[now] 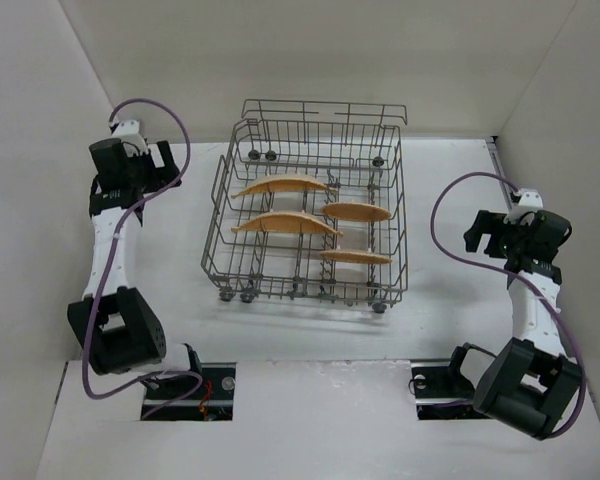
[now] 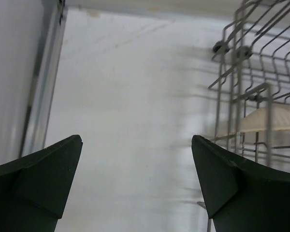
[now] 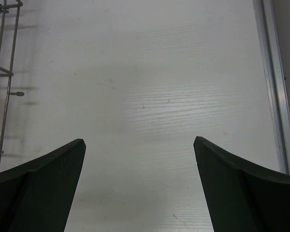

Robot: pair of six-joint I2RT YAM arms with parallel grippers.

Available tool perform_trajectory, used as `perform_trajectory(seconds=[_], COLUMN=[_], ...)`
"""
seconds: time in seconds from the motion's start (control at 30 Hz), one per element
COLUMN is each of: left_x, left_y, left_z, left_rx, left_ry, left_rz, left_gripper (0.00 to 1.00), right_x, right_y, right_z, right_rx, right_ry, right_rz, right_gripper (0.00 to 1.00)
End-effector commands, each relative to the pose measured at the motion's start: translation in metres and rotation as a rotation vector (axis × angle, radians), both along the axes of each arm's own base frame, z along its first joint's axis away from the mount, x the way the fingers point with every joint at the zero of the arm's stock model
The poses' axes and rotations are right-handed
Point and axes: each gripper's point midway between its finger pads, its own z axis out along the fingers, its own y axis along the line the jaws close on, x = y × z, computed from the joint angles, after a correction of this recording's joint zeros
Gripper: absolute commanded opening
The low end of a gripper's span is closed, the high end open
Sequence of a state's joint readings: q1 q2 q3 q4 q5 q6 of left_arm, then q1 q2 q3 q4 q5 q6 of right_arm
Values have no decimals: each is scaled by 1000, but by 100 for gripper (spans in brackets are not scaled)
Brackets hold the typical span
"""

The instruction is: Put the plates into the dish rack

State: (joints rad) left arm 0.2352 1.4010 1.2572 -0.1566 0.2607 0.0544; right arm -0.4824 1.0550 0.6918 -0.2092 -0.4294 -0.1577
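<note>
The grey wire dish rack stands at the table's middle. Several orange-tan plates stand on edge between its tines: two on the left and two on the right. My left gripper is open and empty, left of the rack; its wrist view shows the rack's wires and one plate's edge. My right gripper is open and empty, right of the rack; its wrist view shows bare table and a few rack wires.
White walls enclose the table on the left, back and right. A metal strip runs along the right wall's foot, and another along the left. Both arm bases sit at the near edge.
</note>
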Motion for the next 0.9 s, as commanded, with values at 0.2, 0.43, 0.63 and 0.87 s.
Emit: perform_trajectory(seconds=[0.2,0.43,0.63,0.87], left_x=[6,6,2,-11], left_y=[8,13,10,5], left_z=[-91,-132,-154,-173], left_rx=[-176,-156,-163,-181], left_ry=[119,189,235,256], left_rz=[35,34,0,-27], left_gripper=[100,100,100,100], right_x=[17,20,17,19], right_y=[-31,-35,-38,-38], right_z=[-8,-17,-19,-19], right_rx=[-32,-37,-41,-36], right_ry=[94,149,154,161], right_rz=[-128,-154,-177,-177], right_gripper=[100,100,100,100])
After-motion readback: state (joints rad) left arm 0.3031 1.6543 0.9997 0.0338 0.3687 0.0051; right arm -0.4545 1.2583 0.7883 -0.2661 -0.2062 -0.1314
